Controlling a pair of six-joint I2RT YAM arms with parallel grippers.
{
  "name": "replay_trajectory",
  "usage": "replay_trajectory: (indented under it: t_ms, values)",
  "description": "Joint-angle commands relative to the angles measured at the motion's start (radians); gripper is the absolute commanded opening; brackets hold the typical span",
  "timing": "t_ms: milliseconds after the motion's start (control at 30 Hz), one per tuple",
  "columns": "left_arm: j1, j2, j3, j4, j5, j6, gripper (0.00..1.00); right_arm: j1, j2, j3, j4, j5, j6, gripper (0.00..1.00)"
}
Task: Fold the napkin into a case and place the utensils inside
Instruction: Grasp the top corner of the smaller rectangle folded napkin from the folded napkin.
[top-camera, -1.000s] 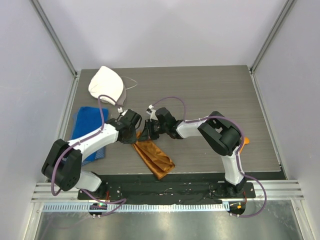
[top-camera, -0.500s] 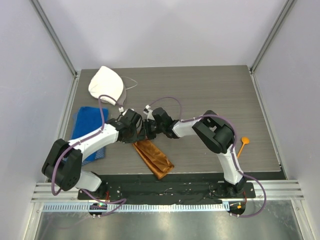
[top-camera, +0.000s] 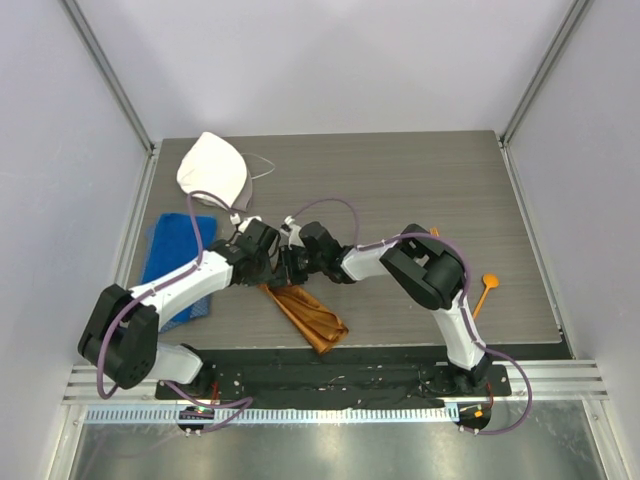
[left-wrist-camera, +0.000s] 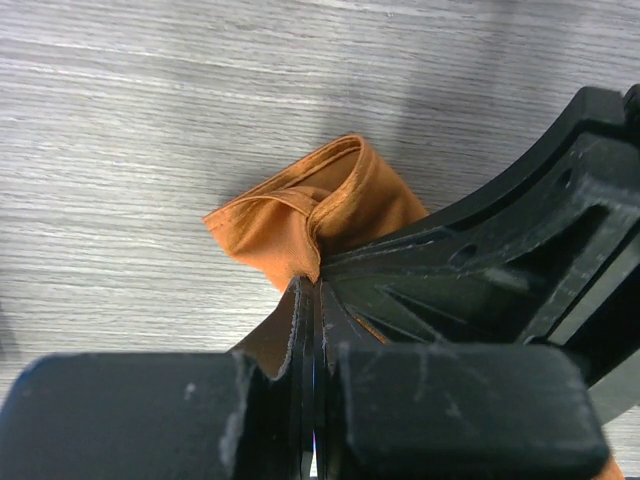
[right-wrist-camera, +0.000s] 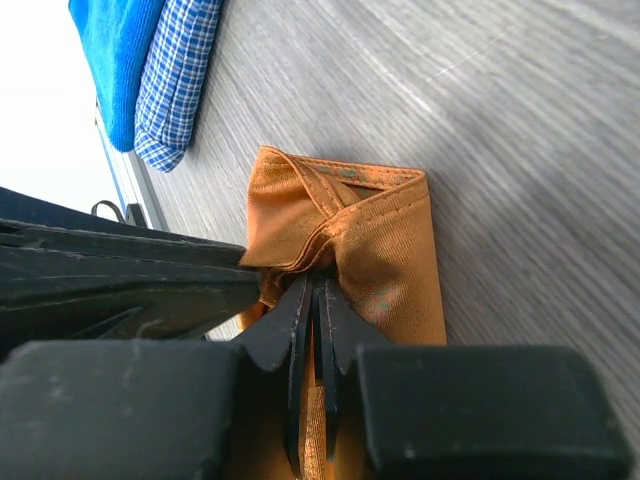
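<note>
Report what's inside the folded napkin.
Only cloth layers show in the open end of the napkin, pinched by the left fingers and right fingers. Further in is hidden by the fold. A spoon lies outside it.

The left gripper (left-wrist-camera: 310, 300) fills the bottom of the view. Its 2 fingers (left-wrist-camera: 296, 330) are pressed flat together with no gap, and their tips nip the near edge of the napkin (left-wrist-camera: 300, 205). Past the tips the napkin bunches into a raised, layered fold with a hemmed edge curling over its top, lying on the grey wood-grain table (left-wrist-camera: 120, 130). From the right the black right gripper (left-wrist-camera: 340, 265) reaches in at a slant, its tip touching the same fold just beside the left tips. More orange cloth shows low down, right of the fingers.
</note>
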Motion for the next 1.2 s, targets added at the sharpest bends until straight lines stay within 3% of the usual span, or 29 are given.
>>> replay_trajectory:
  t_ms: [0, 100, 300, 500, 700, 767, 933, 1167]
  values:
    - [0.011, -0.016, -0.012, 0.070, 0.009, -0.034, 0.00, 0.023, 0.037, 0.003, 0.004, -0.028, -0.015, 0.13]
    - [0.008, -0.012, -0.044, 0.093, 0.043, -0.049, 0.00, 0.003, 0.075, 0.049, 0.082, -0.066, 0.067, 0.13]
    - [0.008, -0.014, -0.074, 0.092, 0.020, -0.043, 0.00, -0.003, 0.049, -0.009, 0.225, -0.141, 0.170, 0.14]
    - [-0.005, -0.014, -0.095, 0.103, 0.029, -0.063, 0.00, -0.017, 0.144, 0.061, 0.382, -0.187, 0.359, 0.14]
    - [-0.005, -0.049, -0.063, 0.072, -0.001, -0.042, 0.00, 0.024, 0.103, -0.044, 0.457, -0.181, 0.396, 0.16]
    - [-0.005, -0.045, -0.057, 0.072, -0.002, -0.040, 0.00, 0.033, 0.121, -0.018, 0.394, -0.175, 0.373, 0.17]
    - [-0.005, -0.032, -0.017, 0.069, 0.011, -0.040, 0.00, 0.058, 0.147, 0.106, 0.066, -0.094, 0.143, 0.16]
    - [-0.005, -0.022, 0.002, 0.064, 0.000, -0.069, 0.00, 0.064, 0.065, 0.028, -0.043, 0.090, 0.045, 0.14]
